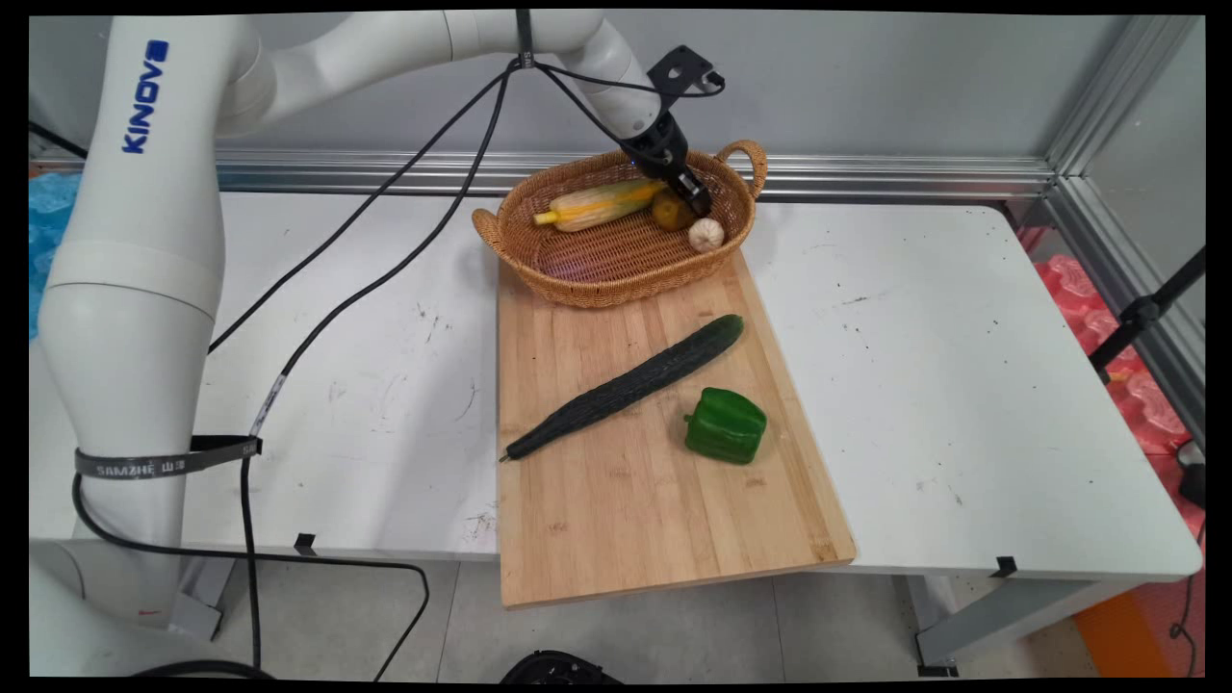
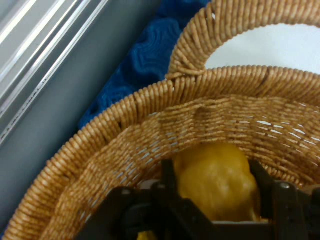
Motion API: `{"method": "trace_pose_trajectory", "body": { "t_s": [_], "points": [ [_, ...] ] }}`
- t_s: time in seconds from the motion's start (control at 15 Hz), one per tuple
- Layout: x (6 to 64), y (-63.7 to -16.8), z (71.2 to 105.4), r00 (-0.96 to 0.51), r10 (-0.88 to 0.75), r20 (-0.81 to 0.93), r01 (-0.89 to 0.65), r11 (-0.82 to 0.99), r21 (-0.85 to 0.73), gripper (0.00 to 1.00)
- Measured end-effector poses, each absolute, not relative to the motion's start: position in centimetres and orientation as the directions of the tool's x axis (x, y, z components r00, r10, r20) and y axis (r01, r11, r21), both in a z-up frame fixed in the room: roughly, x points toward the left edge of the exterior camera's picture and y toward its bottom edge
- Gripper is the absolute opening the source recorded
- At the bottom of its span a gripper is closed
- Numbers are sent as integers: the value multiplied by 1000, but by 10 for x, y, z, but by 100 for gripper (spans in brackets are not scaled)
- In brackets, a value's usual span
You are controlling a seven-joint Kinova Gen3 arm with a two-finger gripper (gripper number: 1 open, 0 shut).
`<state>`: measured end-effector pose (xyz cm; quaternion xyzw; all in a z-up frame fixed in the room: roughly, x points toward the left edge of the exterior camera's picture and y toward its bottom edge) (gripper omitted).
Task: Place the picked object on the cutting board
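Gripper (image 2: 215,200) sits inside the basket (image 1: 577,279) at the tabletop's far edge, fingers (image 2: 169,175) on either side of a yellow fruit (image 2: 215,180).

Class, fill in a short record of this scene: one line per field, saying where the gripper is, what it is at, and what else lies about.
gripper: down inside the basket, a finger on each side of the yellow fruit
contact: cannot tell whether the fingers press the fruit
basket also holds: corn cob, garlic bulb
basket stands on: far end of the cutting board
on board: cucumber, green pepper, apart
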<state>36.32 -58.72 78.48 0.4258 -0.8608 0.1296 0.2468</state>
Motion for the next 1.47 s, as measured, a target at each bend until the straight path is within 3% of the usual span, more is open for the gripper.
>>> {"method": "trace_pose_trajectory", "body": {
  "t_s": [0.4,0.73,1.47],
  "points": [
    [372,-582,807,-537,-641,548,-779,626,-32,0],
    [386,-562,855,-547,-609,574,-764,644,-44,0],
    [399,-453,940,-702,-429,569,-537,843,-26,0]
  ]
}}
